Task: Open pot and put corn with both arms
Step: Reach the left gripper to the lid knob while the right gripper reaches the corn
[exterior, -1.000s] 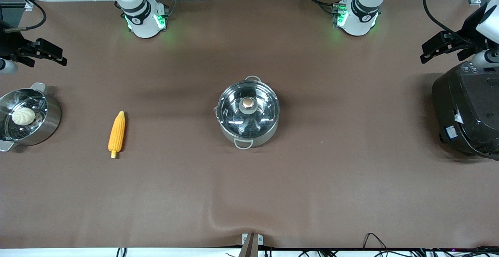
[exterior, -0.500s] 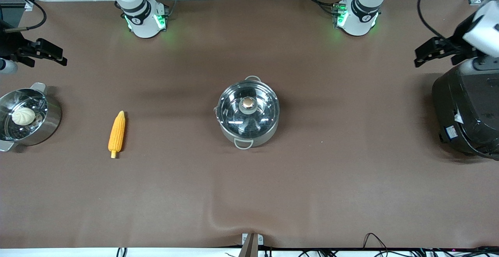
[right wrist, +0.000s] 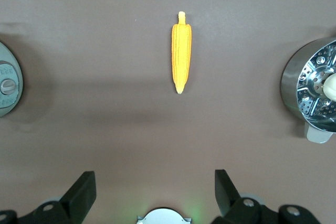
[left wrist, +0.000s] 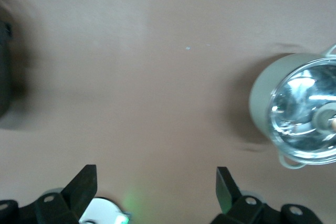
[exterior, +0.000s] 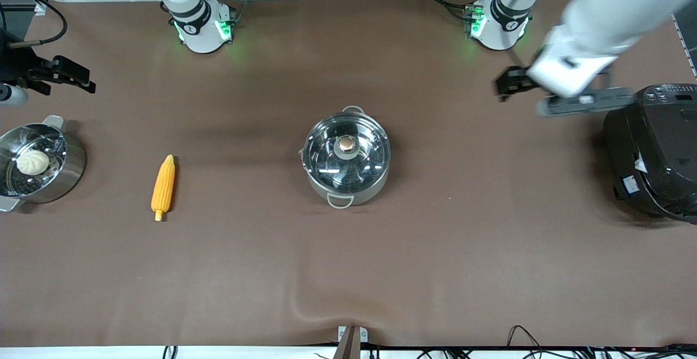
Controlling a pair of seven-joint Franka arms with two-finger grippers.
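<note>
The steel pot [exterior: 346, 184] stands mid-table with its glass lid [exterior: 370, 154] on and the copper knob [exterior: 345, 143] on top. The corn [exterior: 163, 187] lies on the brown cloth toward the right arm's end, stub end nearer the camera. My left gripper [exterior: 505, 85] is open and empty, up over bare cloth between the pot and the rice cooker; its wrist view shows the open gripper [left wrist: 155, 184] and the pot [left wrist: 262, 98]. My right gripper [exterior: 80, 78] is open and empty, waiting up at the right arm's end; its wrist view shows the open gripper [right wrist: 155, 187] and the corn [right wrist: 181, 51].
A second steel pot [exterior: 71, 171] with a white bun [exterior: 32, 162] stands at the right arm's end, beside the corn. A large black rice cooker [exterior: 653, 152] stands at the left arm's end. The cloth has a ripple near the front edge [exterior: 305, 304].
My left arm has swung from over the rice cooker toward the pot, its gripper still open. The right arm, pot and corn have not moved.
</note>
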